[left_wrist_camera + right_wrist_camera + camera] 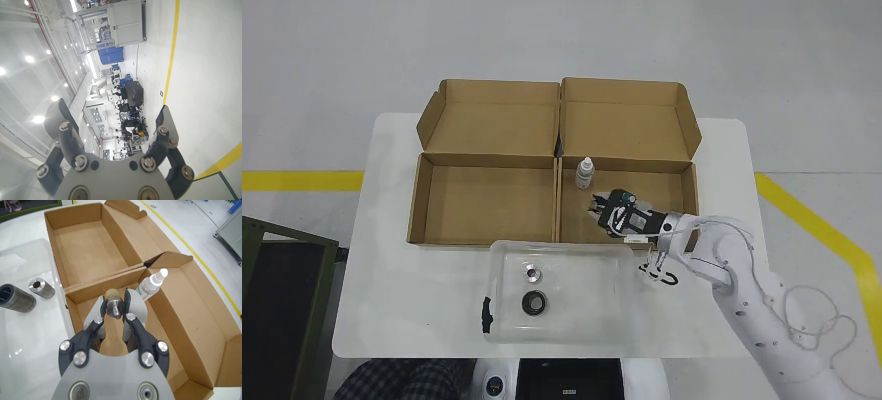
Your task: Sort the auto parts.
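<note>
A threaded stud (113, 307) is clamped in the right gripper (115, 296), over the left half of the right box (198, 317), with a bottle (151, 287) standing just beyond on the far side. The left gripper (113, 105) is spread wide and holds nothing. The stud would best be lowered close to bare cardboard, clear of the bottle, before release, so that rolling is avoided.

On the table (382, 250), the left box (487, 205) and the right box (642, 182) stand side by side toward the far edge. The tray (582, 300) lies before them at the near edge. In it, the far sleeve (530, 272) sits just behind the near sleeve (534, 303). The bottle (585, 173) stands in the right box's far left corner.
</note>
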Controlling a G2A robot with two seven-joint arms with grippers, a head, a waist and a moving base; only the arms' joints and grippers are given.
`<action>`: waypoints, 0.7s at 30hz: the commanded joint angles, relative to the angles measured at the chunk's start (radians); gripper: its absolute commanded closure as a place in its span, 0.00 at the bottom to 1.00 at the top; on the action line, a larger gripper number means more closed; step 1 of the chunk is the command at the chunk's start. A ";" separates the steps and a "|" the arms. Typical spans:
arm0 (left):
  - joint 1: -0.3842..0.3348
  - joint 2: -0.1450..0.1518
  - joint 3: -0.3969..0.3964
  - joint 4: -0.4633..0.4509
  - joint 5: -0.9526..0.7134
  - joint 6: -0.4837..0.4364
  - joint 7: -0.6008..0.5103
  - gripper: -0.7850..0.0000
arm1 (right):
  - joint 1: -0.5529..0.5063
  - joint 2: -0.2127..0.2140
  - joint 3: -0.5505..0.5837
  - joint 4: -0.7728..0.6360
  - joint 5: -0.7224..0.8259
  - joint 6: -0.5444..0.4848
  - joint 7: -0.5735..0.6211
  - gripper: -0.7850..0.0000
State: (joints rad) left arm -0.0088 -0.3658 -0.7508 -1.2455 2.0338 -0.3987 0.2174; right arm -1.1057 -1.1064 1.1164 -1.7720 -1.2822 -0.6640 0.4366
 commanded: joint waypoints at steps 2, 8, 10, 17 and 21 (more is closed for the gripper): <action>0.000 0.000 0.000 0.000 0.000 0.000 0.000 0.00 | 0.042 -0.005 -0.030 0.038 -0.017 -0.010 0.043 1.00; 0.000 0.000 0.000 0.000 0.000 0.000 0.000 0.00 | 0.104 -0.014 -0.082 0.089 -0.087 -0.002 0.121 1.00; 0.000 0.000 0.000 0.000 0.000 0.000 0.000 0.00 | 0.121 -0.019 -0.100 0.110 -0.092 0.000 0.132 1.00; 0.000 0.000 0.000 0.000 0.000 0.000 0.000 0.00 | 0.189 -0.037 -0.166 0.172 -0.112 0.005 0.196 1.00; 0.000 0.000 0.000 0.000 0.000 0.000 0.000 0.00 | 0.226 -0.050 -0.197 0.222 -0.102 0.012 0.206 1.00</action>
State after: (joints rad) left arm -0.0088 -0.3658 -0.7508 -1.2455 2.0338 -0.3987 0.2174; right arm -0.8873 -1.1539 0.9249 -1.5603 -1.3862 -0.6539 0.6412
